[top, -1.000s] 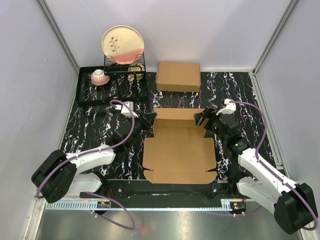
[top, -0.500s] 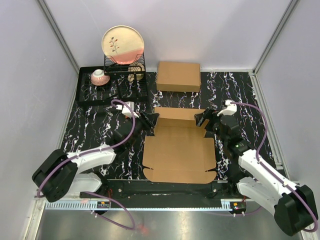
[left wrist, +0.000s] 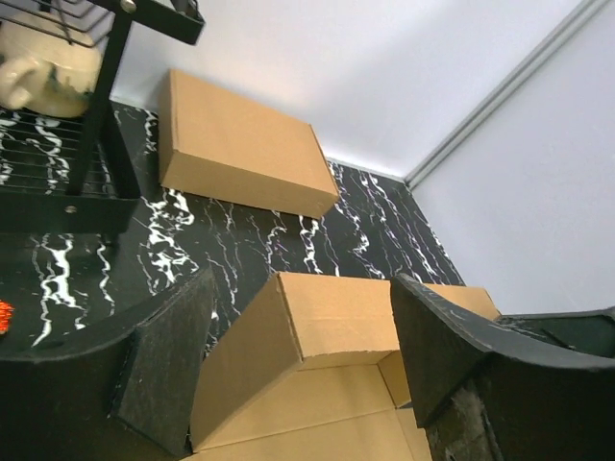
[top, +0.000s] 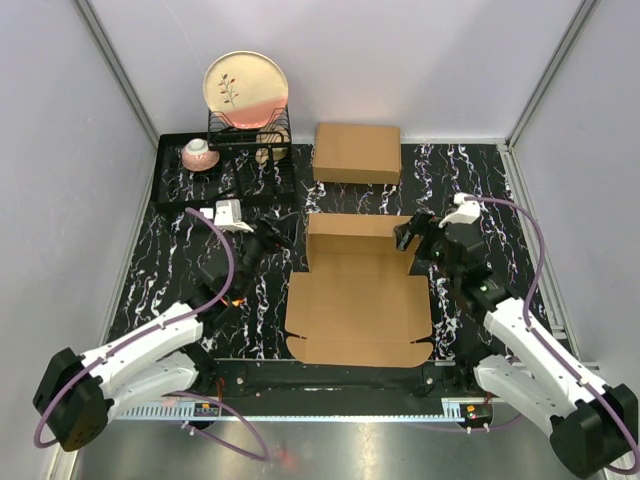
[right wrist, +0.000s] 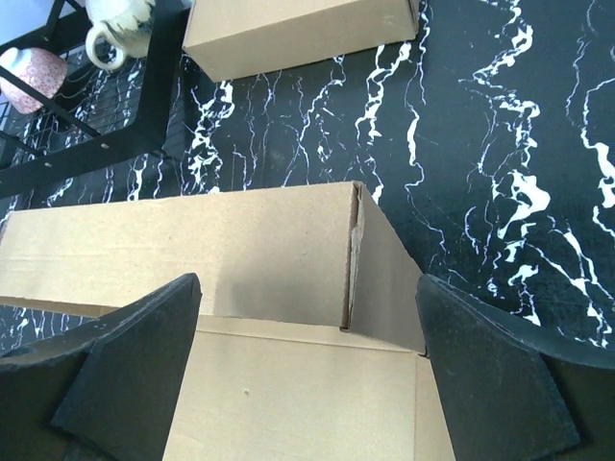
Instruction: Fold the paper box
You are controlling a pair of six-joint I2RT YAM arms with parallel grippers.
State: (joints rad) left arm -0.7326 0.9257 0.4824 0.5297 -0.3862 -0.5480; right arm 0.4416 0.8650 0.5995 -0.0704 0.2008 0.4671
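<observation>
The paper box [top: 360,300] was seen lying at the middle of the table [top: 180,260], half formed. Its far panel was stood up as a wall toward the top of the frame, while the broad near sheet with its rounded tabs was spread flat toward the bottom. Its long axis was laid left to right across the top view, and its open side was turned upward.

The left claw [left wrist: 303,317] was held with fingers apart just off the left end of the raised wall, with nothing gripped. The right claw [right wrist: 307,298] was spread wide about the wall's right corner, likewise with nothing clamped.

The step in hand was judged to be the setting-up of the far wall. Next, the side flaps would probably have to be lifted and tucked. That would call for a fresh grip on each flap, with the wall kept from falling back.
</observation>
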